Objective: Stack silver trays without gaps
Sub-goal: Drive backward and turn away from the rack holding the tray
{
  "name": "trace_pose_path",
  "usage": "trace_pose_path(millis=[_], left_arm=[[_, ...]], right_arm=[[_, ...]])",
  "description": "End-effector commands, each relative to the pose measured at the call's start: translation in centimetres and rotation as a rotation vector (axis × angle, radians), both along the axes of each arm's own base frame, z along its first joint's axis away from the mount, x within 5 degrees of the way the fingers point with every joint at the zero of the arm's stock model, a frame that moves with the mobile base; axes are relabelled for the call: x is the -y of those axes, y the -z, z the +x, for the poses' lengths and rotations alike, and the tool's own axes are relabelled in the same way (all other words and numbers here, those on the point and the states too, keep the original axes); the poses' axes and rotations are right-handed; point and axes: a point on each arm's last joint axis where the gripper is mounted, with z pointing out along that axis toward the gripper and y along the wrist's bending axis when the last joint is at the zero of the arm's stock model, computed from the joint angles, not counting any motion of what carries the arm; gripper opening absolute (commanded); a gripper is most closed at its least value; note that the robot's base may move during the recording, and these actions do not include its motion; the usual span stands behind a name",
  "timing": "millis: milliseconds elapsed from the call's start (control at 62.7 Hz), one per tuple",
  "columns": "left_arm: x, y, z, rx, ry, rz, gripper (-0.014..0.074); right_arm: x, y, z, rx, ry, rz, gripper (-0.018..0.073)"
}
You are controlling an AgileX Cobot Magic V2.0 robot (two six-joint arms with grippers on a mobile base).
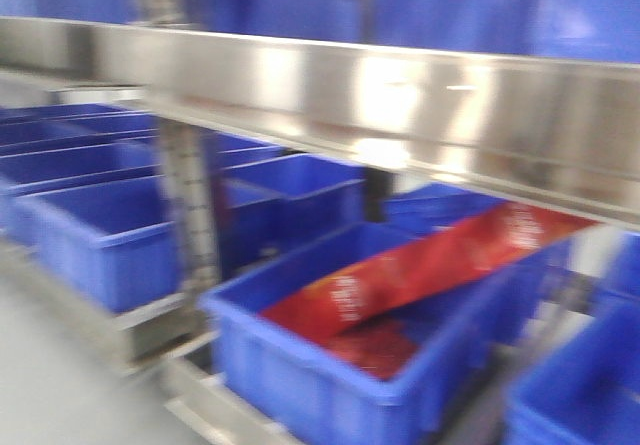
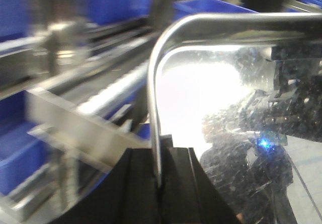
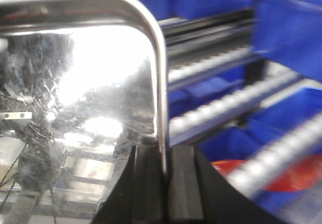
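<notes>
As a tray's (image 2: 201, 83) gripped, one bin (image 1: 300, 385) holds bags (image 1: 400, 275).

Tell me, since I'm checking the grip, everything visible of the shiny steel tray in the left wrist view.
The shiny stainless-steel tray has a rolled rim and a rounded corner at upper left. Its mirror-like flat face shows bright glare and dark reflections. Black fingers of the left gripper pinch its side rim. Blurred roller rails and blue plastic bins lie behind.

The left gripper (image 2: 160, 156) is matte black, its fingers (image 2: 138, 176) squared blocks. The right gripper (image 3: 165, 153) shows black grooved pads (image 3: 183, 178).
</notes>
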Motion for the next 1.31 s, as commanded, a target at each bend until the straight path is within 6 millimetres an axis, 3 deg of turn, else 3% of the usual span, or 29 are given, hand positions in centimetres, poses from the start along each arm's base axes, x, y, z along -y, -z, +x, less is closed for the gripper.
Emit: trace_pose_path(millis=[0, 1291], left_arm=[[0.28, -0.74, -0.24, 0.043, 0.015, -0.027, -0.0017], [0.28, -0.74, -0.24, 0.043, 0.015, -0.027, -0.0017]], right_arm=[[0.05, -1.25, -0.21, 0.074, -0.028, 0.038, -0.0078], [0.04, -1.26, -0.2, 0.076, -0.029, 0.038, -0.0078]])
